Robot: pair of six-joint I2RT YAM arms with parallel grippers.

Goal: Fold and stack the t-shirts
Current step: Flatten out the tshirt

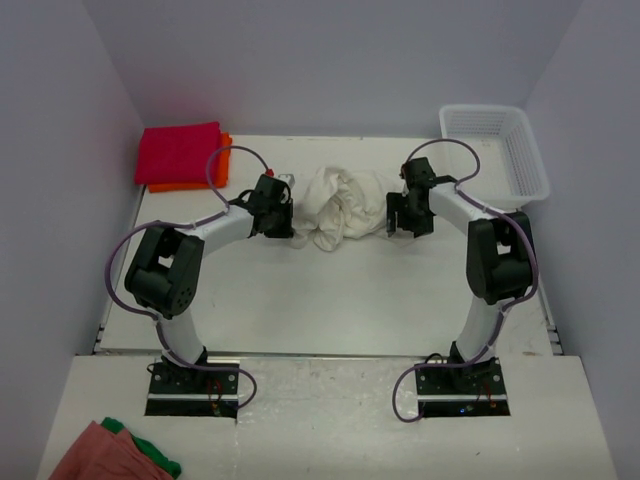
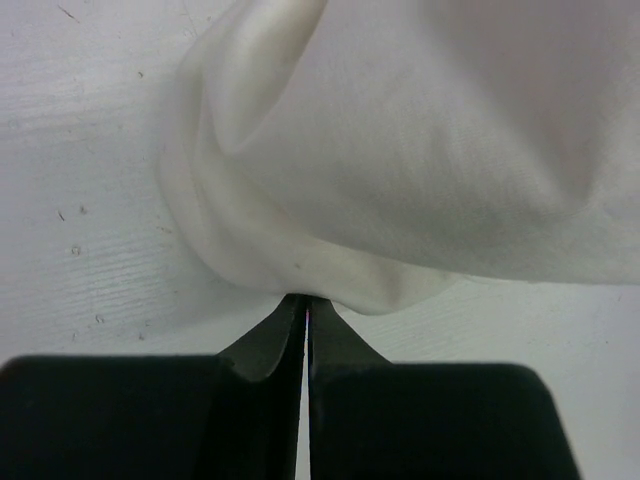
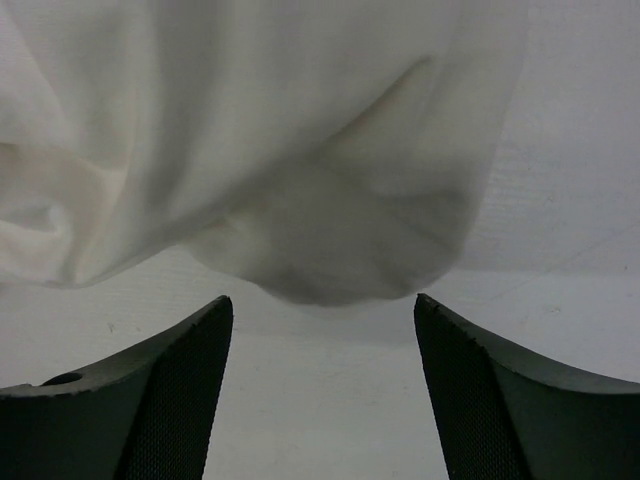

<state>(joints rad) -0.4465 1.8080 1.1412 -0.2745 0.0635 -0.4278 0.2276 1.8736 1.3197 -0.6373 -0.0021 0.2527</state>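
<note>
On the white surface (image 1: 330, 300), the left hand (image 2: 303, 310) is pressed together at the 9 o'clock edge of the crumpled cream-white cotton t-shirt (image 1: 340, 208); whether it nips cloth cannot be told. The right hand (image 3: 322, 300) gapes just short of a bulge at 3 o'clock. The shirt looks light and limp, so it is best pinched at its corners. The folded magenta-red t-shirt (image 1: 178, 152) and orange t-shirt (image 1: 224, 165) lie far off at 11 o'clock.

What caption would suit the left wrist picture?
Left gripper pinches the edge of the cream-white t-shirt on the white table.

Lab, white-walled table (image 1: 330, 300) (bolted robot arms (image 1: 165, 275))
</note>
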